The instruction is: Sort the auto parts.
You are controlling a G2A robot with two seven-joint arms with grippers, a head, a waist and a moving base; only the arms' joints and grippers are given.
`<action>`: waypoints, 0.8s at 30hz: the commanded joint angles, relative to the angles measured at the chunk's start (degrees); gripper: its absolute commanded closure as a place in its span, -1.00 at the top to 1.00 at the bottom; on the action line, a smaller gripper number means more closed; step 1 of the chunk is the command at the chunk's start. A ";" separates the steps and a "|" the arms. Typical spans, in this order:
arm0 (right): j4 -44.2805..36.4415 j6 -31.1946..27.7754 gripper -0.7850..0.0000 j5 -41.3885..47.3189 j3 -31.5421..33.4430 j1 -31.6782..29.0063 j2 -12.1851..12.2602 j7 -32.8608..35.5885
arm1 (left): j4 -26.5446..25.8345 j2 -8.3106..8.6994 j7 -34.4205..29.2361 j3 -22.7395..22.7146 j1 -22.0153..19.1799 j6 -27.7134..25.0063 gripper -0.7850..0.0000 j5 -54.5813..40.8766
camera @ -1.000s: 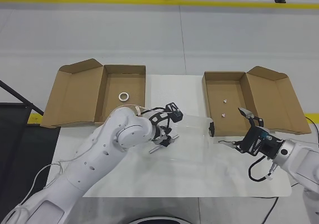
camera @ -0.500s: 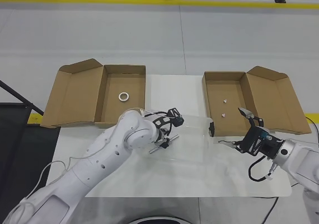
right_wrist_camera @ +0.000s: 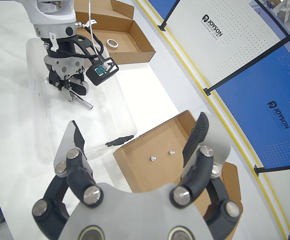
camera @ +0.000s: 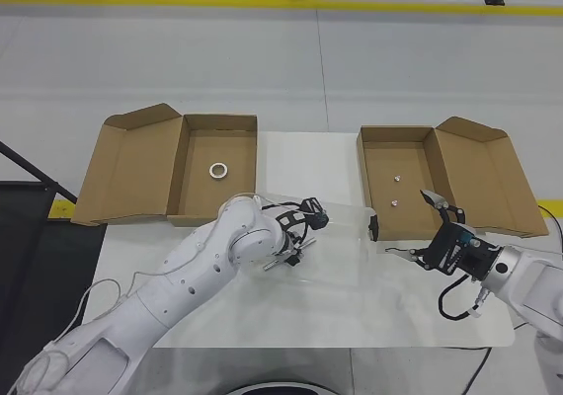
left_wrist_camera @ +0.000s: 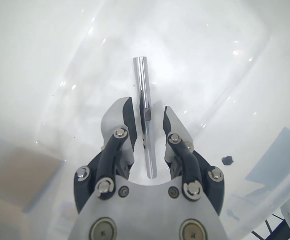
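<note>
Steel, polished and bright: slim round rod (left_wrist_camera: 143,93) lying flat on the floor of the clear plastic tray (right_wrist_camera: 102,123) at the middle of the white table (camera: 291,158); seemingly not yet lifted; straddled by the left gripper (left_wrist_camera: 148,112), fingers (left_wrist_camera: 128,118) spread, a narrow gap at each side of the rod, pads not touching it. Against one second ago: shift of the left wrist a little further over the tray, with a turn closer around the rod; rod itself at the same place as before. For the task, as a judgement only: approach about finished; closing of the fingers and lifting still to do, then carrying to one of the boxes. Farther out, right gripper (right_wrist_camera: 137,121) hanging wide spread and holding nothing, near the right brown cardboard box (camera: 405,158), at the same place as one second ago; two small silver bolts (right_wrist_camera: 152,159) lying inside that box. At the other side of the tray, left brown cardboard box (camera: 217,138) with one pale metal ring (camera: 219,170) on its floor.
</note>
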 commanded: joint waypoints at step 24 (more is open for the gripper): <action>0.00 0.00 1.00 0.00 0.00 0.00 0.00 0.00 | -4.25 1.27 3.77 -9.69 1.40 0.91 -1.00 -8.98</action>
